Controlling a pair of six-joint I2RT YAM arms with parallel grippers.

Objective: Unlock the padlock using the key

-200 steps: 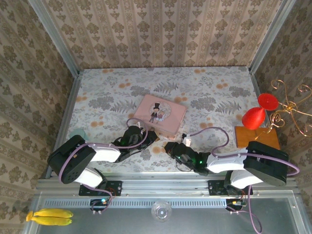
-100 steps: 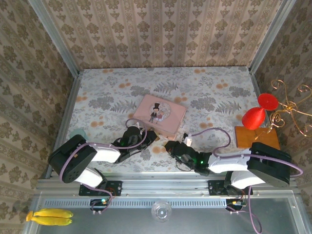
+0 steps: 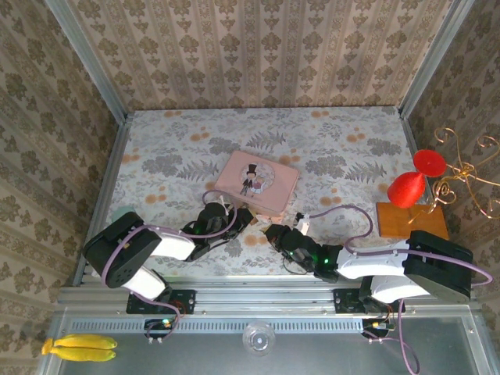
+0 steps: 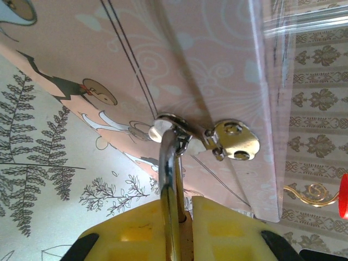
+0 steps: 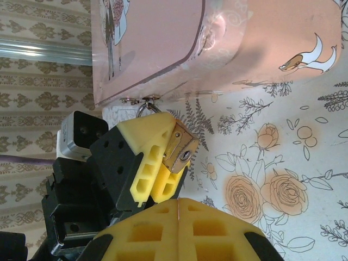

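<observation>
Close to the worktop's [image 3: 351, 148] near edge, left gripper [image 3: 244, 217] pinches the padlock [image 5: 182, 148] hooked on the pink tin [image 3: 258, 180]; right gripper [image 3: 273, 232], pressed together just beside, perhaps holds something unseen.

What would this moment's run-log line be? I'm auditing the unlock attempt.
left gripper: shut on padlock | padlock: hooked through hasp of pink tin | keyhole: empty | right gripper: shut, close to padlock, apart
</observation>
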